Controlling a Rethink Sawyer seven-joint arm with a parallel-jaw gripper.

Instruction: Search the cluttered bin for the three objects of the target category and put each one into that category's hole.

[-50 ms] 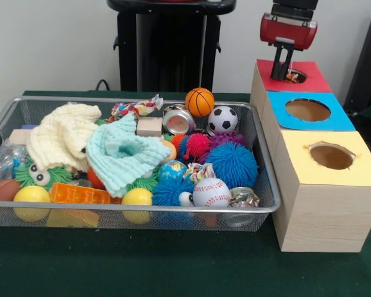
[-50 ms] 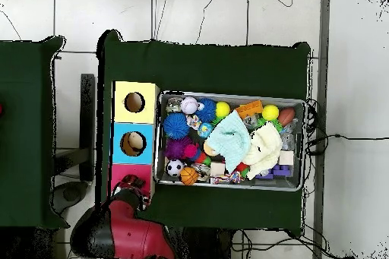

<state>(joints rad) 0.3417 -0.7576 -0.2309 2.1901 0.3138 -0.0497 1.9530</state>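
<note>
Pincer poised over red hole, something orange-white beneath it; grip state unclear. Mesh bin remains crowded; progress looks partial.

- No text, label, brand, number or sign is being shown legibly in either view.
- Nothing readable is being carried by the bin, the balls or the cloths.
- Only plain colour is being shown on the box tops: red, blue, yellow.
</note>
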